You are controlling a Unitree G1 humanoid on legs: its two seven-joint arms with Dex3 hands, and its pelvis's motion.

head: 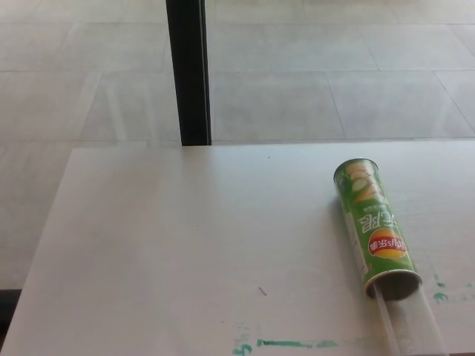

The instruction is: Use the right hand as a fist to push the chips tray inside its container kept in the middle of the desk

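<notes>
A green can [373, 226] with a red-and-yellow logo, a clear tray [410, 328], a white desk [185, 245] smeared teal at the bottom, a black post [188, 70] upper left.

A green chips container [373, 226] lies on its side, its clear tray [412, 326] sticking out the near open end.
</notes>
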